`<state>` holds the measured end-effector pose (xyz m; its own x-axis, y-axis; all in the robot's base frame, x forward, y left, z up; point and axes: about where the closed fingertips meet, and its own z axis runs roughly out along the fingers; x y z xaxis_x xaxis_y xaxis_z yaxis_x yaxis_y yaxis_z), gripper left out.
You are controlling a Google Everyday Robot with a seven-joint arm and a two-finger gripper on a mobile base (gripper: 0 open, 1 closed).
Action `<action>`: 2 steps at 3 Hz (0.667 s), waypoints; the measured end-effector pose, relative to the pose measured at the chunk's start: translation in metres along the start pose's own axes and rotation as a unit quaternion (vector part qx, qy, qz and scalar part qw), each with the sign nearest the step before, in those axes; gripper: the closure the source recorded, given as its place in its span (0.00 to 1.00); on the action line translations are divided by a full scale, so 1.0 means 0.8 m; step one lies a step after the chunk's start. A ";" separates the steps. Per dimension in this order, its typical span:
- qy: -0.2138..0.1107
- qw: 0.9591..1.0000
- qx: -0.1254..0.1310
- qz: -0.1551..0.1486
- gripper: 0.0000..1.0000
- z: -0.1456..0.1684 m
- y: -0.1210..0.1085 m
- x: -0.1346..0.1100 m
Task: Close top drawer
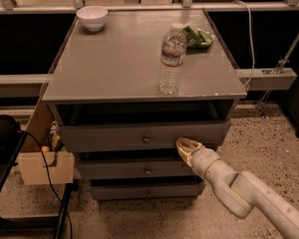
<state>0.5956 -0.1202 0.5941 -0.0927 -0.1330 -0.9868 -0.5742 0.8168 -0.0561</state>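
Top drawer [114, 136]: centre of the frame, just under the cabinet top [114, 68]; pulled part-way out, with a dark gap showing above its front panel; not yet shut.
Long axis: the front panel runs left to right across the frame; its knob [146, 139] sits at the middle.
Gripper [186, 147]: lower centre-right, at the panel's bottom edge, right of the knob; its arm [239, 193] slants in from the lower right corner.
Jaws: together at the tips and holding nothing, as far as this angle shows.
Key relation: the panel lies directly ahead of the tip, up-frame; the closing push goes straight into the cabinet, square to the panel's length.
Judgement: the contact is off-centre to the right; the drawer could skew slightly and bind; a push nearer the knob would run truer.
Lower drawers [139, 169]: two narrower fronts below, both in.
On top: a bottle [171, 59] upright near the front right; a bowl [92, 18] in the far left corner; a green packet [198, 36] behind the bottle.
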 end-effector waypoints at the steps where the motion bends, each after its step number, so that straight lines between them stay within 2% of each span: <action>1: -0.001 1.000 0.000 -0.002 0.97 0.002 -0.001 -0.001; 2: -0.001 1.000 0.000 -0.002 0.73 0.002 -0.001 -0.001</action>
<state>0.5972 -0.1203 0.5946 -0.0893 -0.1358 -0.9867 -0.5740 0.8166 -0.0604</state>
